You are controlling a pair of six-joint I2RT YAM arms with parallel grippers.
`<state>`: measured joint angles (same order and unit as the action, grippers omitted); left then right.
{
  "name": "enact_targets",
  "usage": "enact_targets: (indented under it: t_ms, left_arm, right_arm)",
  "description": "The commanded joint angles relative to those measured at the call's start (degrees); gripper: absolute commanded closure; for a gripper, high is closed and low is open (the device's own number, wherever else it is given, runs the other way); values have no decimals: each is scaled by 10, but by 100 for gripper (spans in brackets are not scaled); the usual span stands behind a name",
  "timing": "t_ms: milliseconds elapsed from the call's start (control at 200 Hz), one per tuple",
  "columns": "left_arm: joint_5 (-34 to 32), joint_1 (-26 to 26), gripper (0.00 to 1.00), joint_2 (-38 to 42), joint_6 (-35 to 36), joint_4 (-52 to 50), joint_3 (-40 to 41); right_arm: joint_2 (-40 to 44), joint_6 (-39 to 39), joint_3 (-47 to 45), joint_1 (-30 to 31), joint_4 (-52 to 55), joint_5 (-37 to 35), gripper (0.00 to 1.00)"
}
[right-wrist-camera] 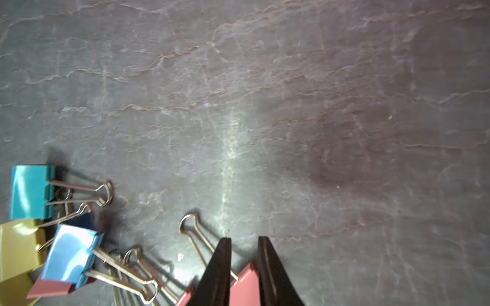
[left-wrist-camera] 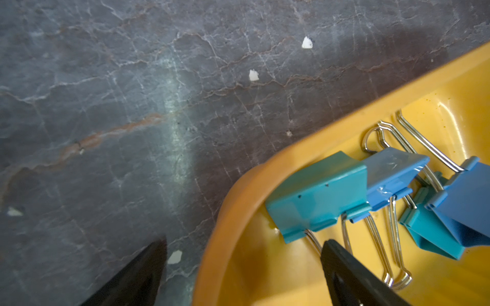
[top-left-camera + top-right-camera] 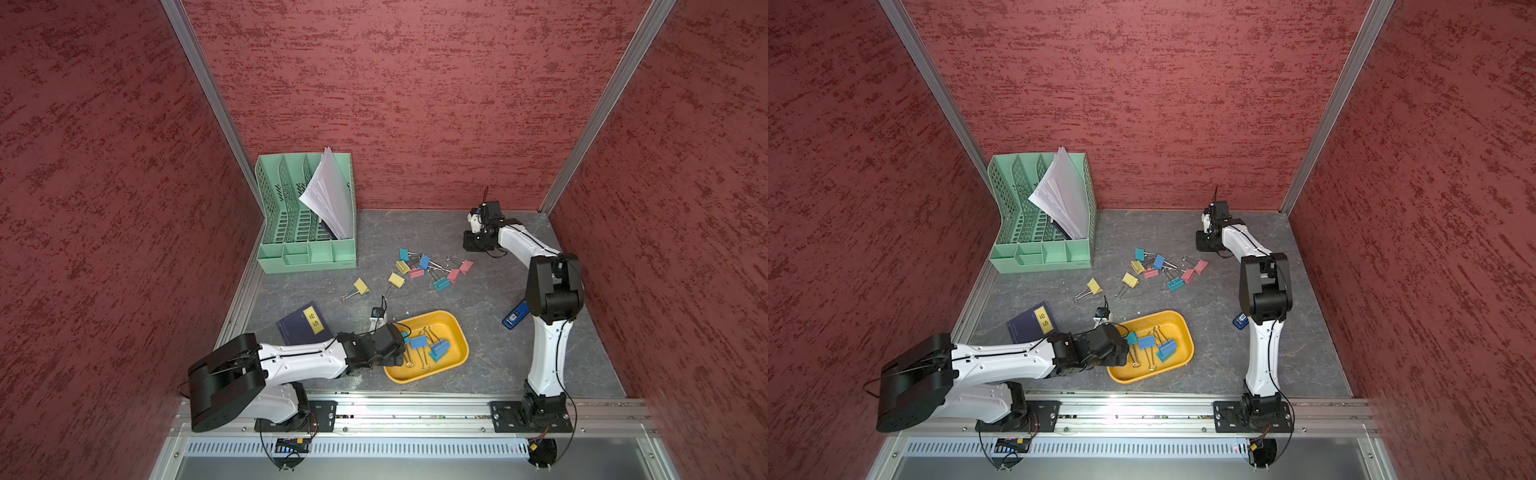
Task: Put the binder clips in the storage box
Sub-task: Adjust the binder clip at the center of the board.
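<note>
Holding nothing between its two black fingers point(image 1: 270, 265), the right tool point(image 1: 244, 238) is standing low over the far right part of the grey marbled tabletop point(image 1: 291, 106). It is just beyond the edge of the loose heap of coloured binder clips point(image 3: 424, 262). The coming carry is turning on one bearing. The shallow yellow-orange plastic storage box point(image 3: 451, 332) is lying nearer the robot's base and to the left of this tool, with the heap sitting partly between them in both top views. The box's long axis is running roughly left to right across the robot's front, tipped a little. The left tool point(image 2: 244, 239) is hanging over the box's left corner with its fingers wide apart, holding nothing. One finger is sitting inside by the wire handle of a teal clip point(image 2: 318, 196) and the other out over the tabletop, so I judge the box's right half is offering the freer way in. Four blue and teal clips are already lying in the box, and two yellow clips point(image 3: 360, 286) are lying apart, nearer the left arm. The tabletop is looking smooth and glossy, so nudged clips are likely sliding readily. Red textured walls are closing three sides. A mint green perforated file organiser point(image 3: 307, 232) and a blue-and-black stapler point(image 3: 515, 316) are sitting off to the sides of the path.
</note>
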<state>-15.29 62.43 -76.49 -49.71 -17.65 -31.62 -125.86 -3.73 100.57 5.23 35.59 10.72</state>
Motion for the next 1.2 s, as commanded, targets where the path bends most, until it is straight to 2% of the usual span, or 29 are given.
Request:
enact_targets:
  t_ms: [0,65,120,275,521,586,706,771,912,1037,1197]
  left_arm:
    - [-6,4,4,-20,-2,-15,-1]
    - [-7,3,4,-20,-2,-13,0]
    - [-6,3,4,-20,-2,-13,0]
    - [-5,4,4,-19,-2,-13,4]
    - [-5,4,4,-5,-2,-3,13]
    - [-5,6,4,-2,-2,-5,14]
    - [-7,6,4,2,-1,-4,17]
    - [-6,6,4,4,-1,-3,20]
    - [-8,7,4,9,-3,-3,23]
    - [-10,7,4,12,-3,-2,25]
    - [-10,7,3,12,-2,1,29]
  right_arm:
    - [-44,-27,34,-5,62,10,79]
    - [-56,-28,36,-6,68,11,79]
    - [-59,-30,33,-6,73,17,84]
    - [-22,-37,-17,-6,73,9,82]
    - [103,-64,-204,11,21,16,79]
    - [136,-76,-257,20,0,16,74]
    - [177,-93,-322,25,-24,17,59]
    - [197,-97,-339,25,-29,-3,42]
    - [266,-99,-373,31,-40,-5,20]
    - [300,-100,-377,52,-14,-12,17]
    - [331,-142,-400,118,-7,-47,16]
